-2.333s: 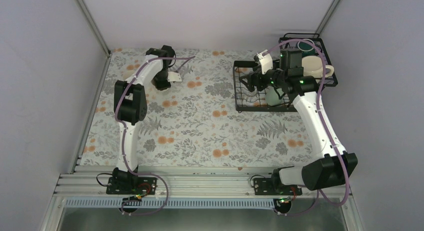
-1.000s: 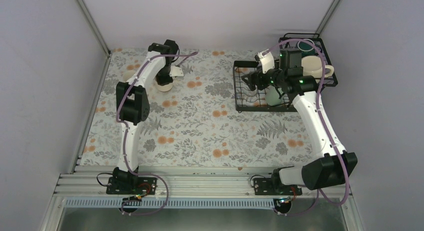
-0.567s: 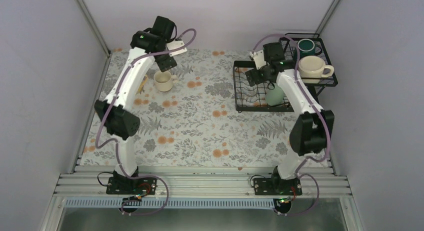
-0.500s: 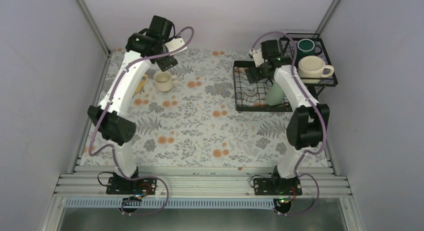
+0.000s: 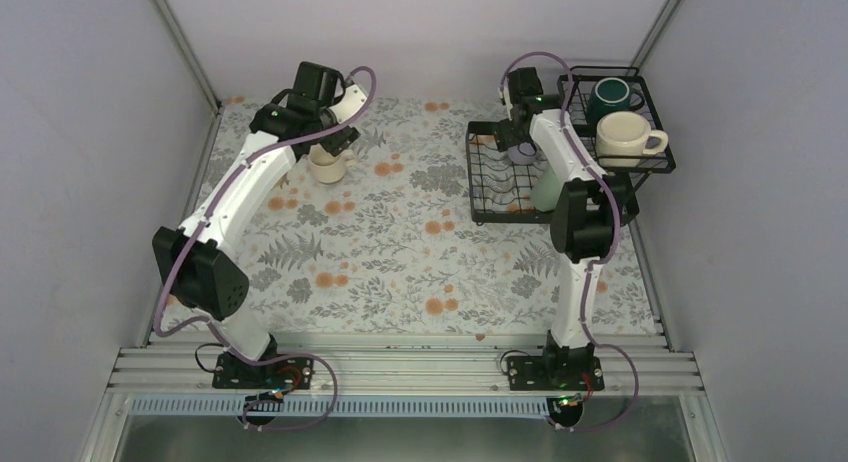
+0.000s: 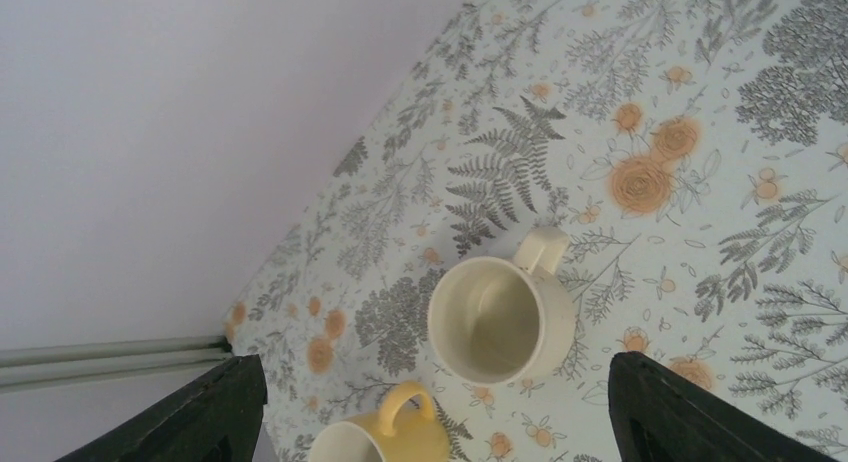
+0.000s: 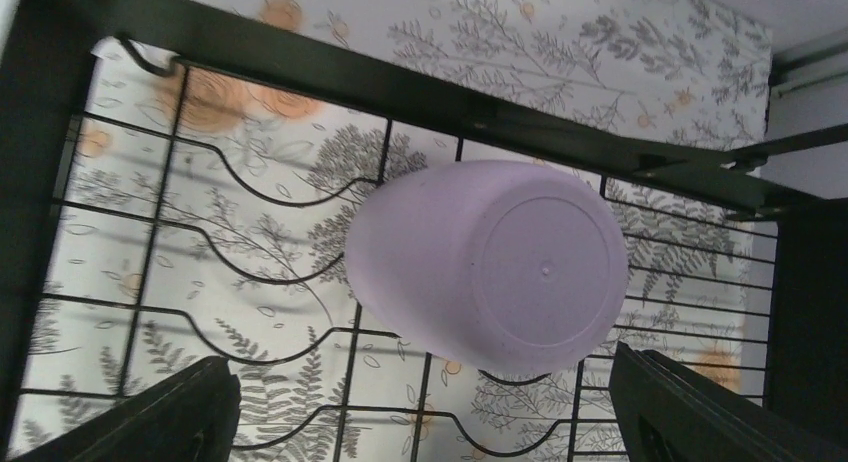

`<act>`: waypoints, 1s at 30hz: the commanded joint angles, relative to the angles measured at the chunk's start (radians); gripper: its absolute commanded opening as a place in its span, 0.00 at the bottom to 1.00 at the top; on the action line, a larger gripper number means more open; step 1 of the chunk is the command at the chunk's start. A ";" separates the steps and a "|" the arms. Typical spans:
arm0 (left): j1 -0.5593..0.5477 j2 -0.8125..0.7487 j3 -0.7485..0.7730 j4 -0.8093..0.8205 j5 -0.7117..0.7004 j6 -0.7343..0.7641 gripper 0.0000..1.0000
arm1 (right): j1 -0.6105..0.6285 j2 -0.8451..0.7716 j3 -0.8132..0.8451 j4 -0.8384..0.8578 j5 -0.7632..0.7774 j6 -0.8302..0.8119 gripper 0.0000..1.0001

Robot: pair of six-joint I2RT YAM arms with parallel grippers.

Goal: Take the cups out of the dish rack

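Note:
My left gripper hangs open above a cream mug that stands upright on the floral cloth. A yellow mug sits just beside it. My right gripper is open over the black dish rack, its fingers apart above a lavender tumbler lying bottom-up on the wires. A mint tumbler rests in the same tray. The raised basket holds a dark green mug and a second cream mug.
Grey walls close in the table on the left, back and right, and the rack stands near the back right corner. The left arm's mugs sit near the back left corner post. The floral cloth spreads between the arms.
The left gripper opened, let go of the cream mug on the cloth and rose above it. The right gripper came down over the lavender tumbler.

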 commanded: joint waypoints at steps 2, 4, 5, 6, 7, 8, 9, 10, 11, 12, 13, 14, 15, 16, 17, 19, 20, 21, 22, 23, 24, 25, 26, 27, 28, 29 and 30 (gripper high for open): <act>-0.001 -0.092 -0.052 0.164 -0.043 -0.069 0.86 | -0.017 0.057 0.078 -0.029 0.077 0.022 0.95; 0.000 -0.094 -0.049 0.161 -0.038 -0.080 0.87 | -0.021 0.075 0.094 -0.026 0.075 0.019 0.96; -0.001 -0.094 -0.049 0.158 -0.034 -0.084 0.87 | -0.022 0.085 0.108 -0.029 0.077 0.019 0.96; -0.001 -0.094 -0.052 0.155 -0.028 -0.085 0.87 | -0.025 0.097 0.123 -0.028 0.077 0.018 0.96; -0.001 -0.094 -0.054 0.154 -0.027 -0.088 0.87 | -0.027 0.110 0.135 -0.026 0.078 0.014 0.96; -0.001 -0.096 -0.060 0.155 -0.026 -0.090 0.88 | -0.030 0.122 0.155 -0.026 0.082 0.012 0.96; 0.000 -0.097 -0.065 0.155 -0.022 -0.091 0.88 | -0.032 0.134 0.171 -0.028 0.087 0.010 0.96; -0.001 -0.099 -0.074 0.157 -0.020 -0.093 0.88 | -0.035 0.147 0.186 -0.029 0.092 0.006 0.96; -0.001 -0.104 -0.083 0.161 -0.019 -0.096 0.88 | -0.039 0.157 0.200 -0.028 0.093 0.003 0.96; -0.001 -0.108 -0.093 0.165 -0.013 -0.096 0.88 | -0.043 0.170 0.214 -0.029 0.085 -0.002 0.96; -0.001 -0.111 -0.099 0.167 -0.006 -0.094 0.88 | -0.048 0.184 0.231 -0.034 0.071 -0.004 0.97; -0.001 -0.112 -0.101 0.168 -0.007 -0.097 0.88 | -0.054 0.199 0.249 -0.041 0.059 -0.005 0.97; -0.001 -0.111 -0.103 0.168 -0.007 -0.096 0.88 | -0.056 0.214 0.263 -0.048 0.056 -0.006 0.97; -0.001 -0.111 -0.104 0.166 -0.005 -0.094 0.88 | -0.058 0.221 0.266 -0.047 0.054 -0.008 0.97; -0.001 -0.110 -0.106 0.165 -0.004 -0.095 0.88 | -0.060 0.229 0.267 -0.048 0.044 -0.009 0.97; -0.001 -0.110 -0.112 0.163 0.006 -0.092 0.89 | -0.066 0.237 0.273 -0.057 0.012 -0.007 0.97; -0.002 -0.109 -0.115 0.162 0.009 -0.092 0.89 | -0.068 0.240 0.275 -0.059 0.003 -0.007 0.97; -0.002 -0.110 -0.119 0.164 0.009 -0.095 0.89 | -0.069 0.241 0.275 -0.059 -0.004 -0.006 0.97; -0.002 -0.112 -0.126 0.166 0.012 -0.095 0.89 | -0.071 0.243 0.276 -0.058 -0.014 -0.007 0.97; -0.002 -0.114 -0.131 0.169 0.017 -0.097 0.89 | -0.072 0.243 0.277 -0.057 -0.030 -0.010 0.97; -0.002 -0.117 -0.139 0.172 0.019 -0.100 0.89 | -0.074 0.244 0.279 -0.057 -0.045 -0.010 0.97; -0.002 -0.120 -0.148 0.177 0.022 -0.102 0.89 | -0.076 0.245 0.282 -0.058 -0.060 -0.011 0.97; -0.002 -0.122 -0.152 0.177 0.026 -0.103 0.89 | -0.077 0.244 0.282 -0.061 -0.078 -0.012 0.97; -0.002 -0.122 -0.153 0.175 0.025 -0.104 0.89 | -0.077 0.244 0.284 -0.069 -0.091 -0.010 0.96; -0.002 -0.122 -0.157 0.176 0.023 -0.104 0.89 | -0.077 0.243 0.288 -0.078 -0.104 -0.006 0.96; -0.002 -0.123 -0.162 0.180 0.022 -0.103 0.89 | -0.076 0.241 0.287 -0.083 -0.118 -0.003 0.96; -0.002 -0.125 -0.169 0.182 0.020 -0.103 0.89 | -0.077 0.237 0.285 -0.085 -0.130 -0.001 0.95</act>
